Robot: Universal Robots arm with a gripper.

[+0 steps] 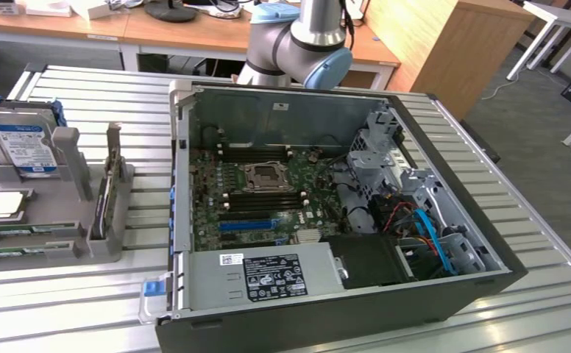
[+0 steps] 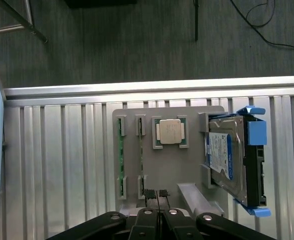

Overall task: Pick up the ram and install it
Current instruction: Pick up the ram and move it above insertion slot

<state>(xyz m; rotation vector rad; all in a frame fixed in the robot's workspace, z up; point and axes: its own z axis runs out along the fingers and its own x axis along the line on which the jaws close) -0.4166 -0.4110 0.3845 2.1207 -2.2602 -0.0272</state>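
Ram point(image 1: 23, 234) is lying in the exterior view on its thin edge in a grey holder point(image 1: 94, 250), at the exterior view's left of the open computer case point(image 1: 364, 309); a second stick point(image 1: 18, 252) is lying just beside it, and holder and case are resting on the slatted table point(image 1: 521, 294); the arm point(image 1: 300, 37) is standing behind the case.

In the wrist view the ram point(image 2: 140, 157) is sitting in its slot between the second stick point(image 2: 120, 157) and the silver processor point(image 2: 169, 132), with a hard drive point(image 2: 227, 155) further along the holder; the tool point(image 2: 158, 194) is hanging over the holder near one end of the ram, its fingers pressed together with nothing between them.

I am judging the ram as light, stiff and thin, but fragile; its small chips are probably not tolerating hard pressure or twisting; the best hold is likely lying across the two flat faces near the middle of the free long edge, taken squarely so the board is not bending.
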